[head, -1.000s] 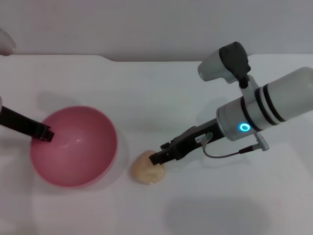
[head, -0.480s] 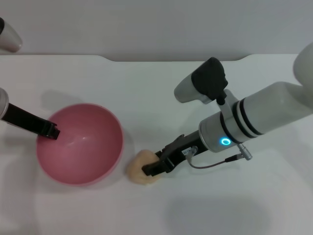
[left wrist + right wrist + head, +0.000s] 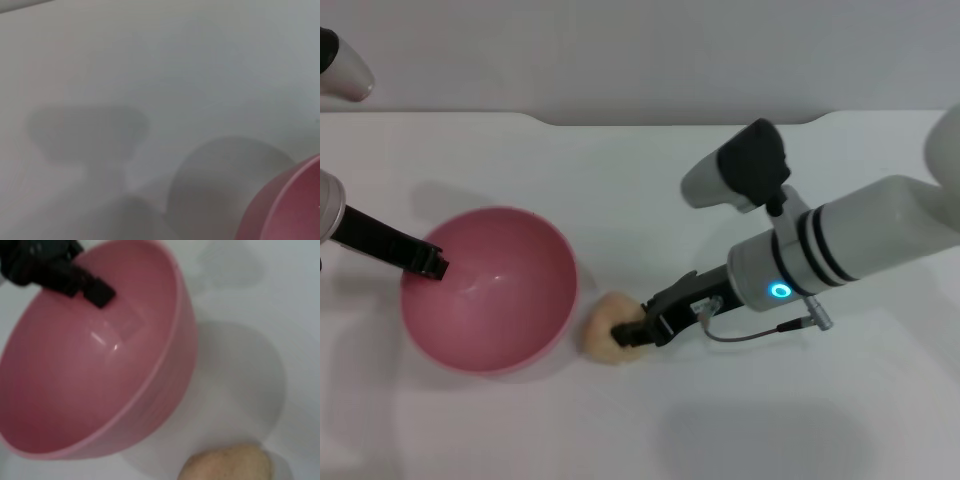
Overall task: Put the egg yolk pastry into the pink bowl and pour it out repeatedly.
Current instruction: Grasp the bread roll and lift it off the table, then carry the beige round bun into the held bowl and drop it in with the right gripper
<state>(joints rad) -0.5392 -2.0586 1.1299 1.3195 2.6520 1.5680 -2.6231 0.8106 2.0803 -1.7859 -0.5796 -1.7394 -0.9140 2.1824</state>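
Note:
The pink bowl is at the left of the white table, with my left gripper shut on its left rim. The bowl looks tipped and has nothing in it. Just right of the bowl is the egg yolk pastry, a pale tan lumpy ball. My right gripper is closing on the pastry's right side. The right wrist view shows the bowl with the left gripper on its rim and the pastry close beside it. Only the bowl's edge appears in the left wrist view.
The white table stretches behind and in front of the bowl, and its back edge meets a grey wall. The right arm's wrist camera housing rises above the forearm. No other objects are in view.
My right gripper moved left and down onto the pastry and is closing on it. The pastry shifted slightly toward the bowl. The left arm nudged the bowl a little to the right.

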